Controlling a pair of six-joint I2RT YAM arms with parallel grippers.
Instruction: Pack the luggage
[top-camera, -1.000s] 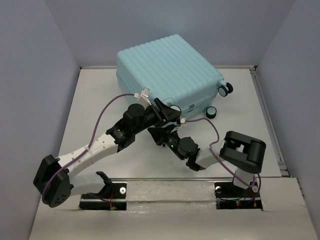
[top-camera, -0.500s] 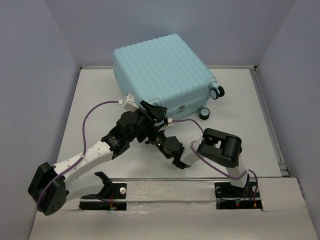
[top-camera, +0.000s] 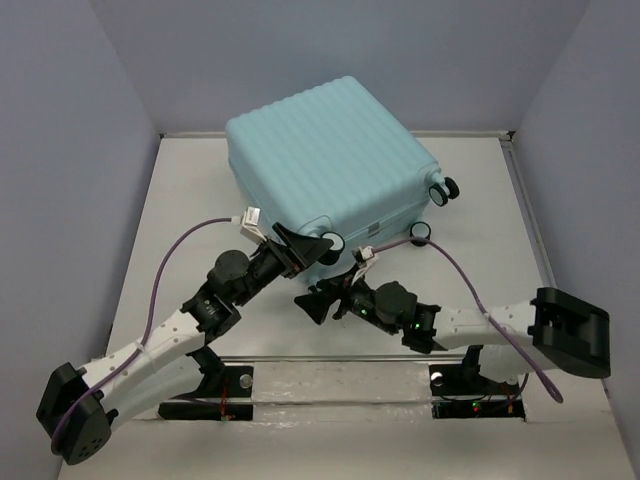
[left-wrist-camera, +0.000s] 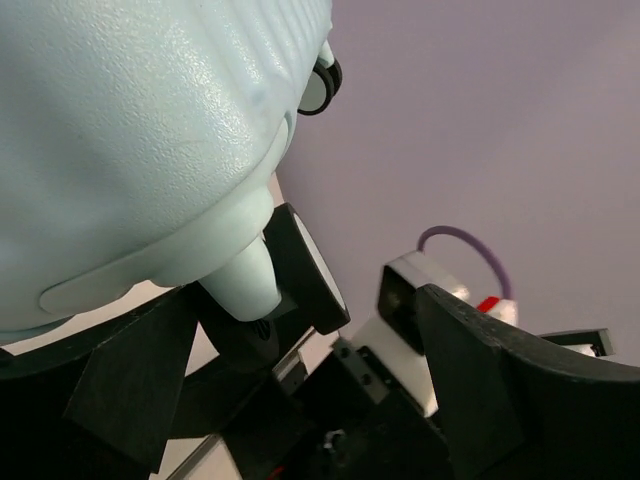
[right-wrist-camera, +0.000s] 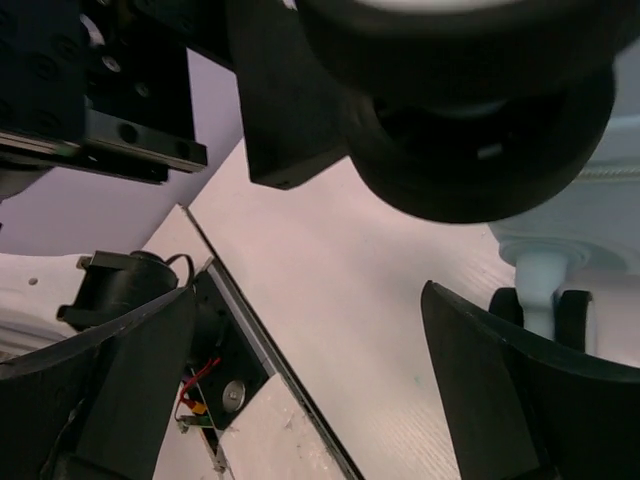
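The luggage (top-camera: 330, 150), a pale aqua ribbed hard-shell suitcase, lies shut at the back of the table, with black wheels (top-camera: 445, 188) on its right side. My left gripper (top-camera: 310, 245) is open at its near edge. Up close, the shell (left-wrist-camera: 130, 130) fills the left wrist view, and an aqua wheel leg (left-wrist-camera: 245, 280) with its black wheel stands just ahead of the wide-apart left gripper (left-wrist-camera: 310, 400). My right gripper (top-camera: 325, 292) is open, low and just in front of the case. A big black wheel (right-wrist-camera: 470, 130) hangs above the right gripper (right-wrist-camera: 315, 400), with only bare table between the fingers.
Grey walls close in the white table (top-camera: 180, 220) on three sides. The arm bases (top-camera: 230, 385) sit along the near edge, and the right arm's elbow (top-camera: 570, 330) sticks out far right. A purple cable (top-camera: 190, 250) loops over the left arm.
Both grippers have opened. The right arm's elbow swung out to the right. The left arm drew back toward the near left. The luggage turned slightly on the table.
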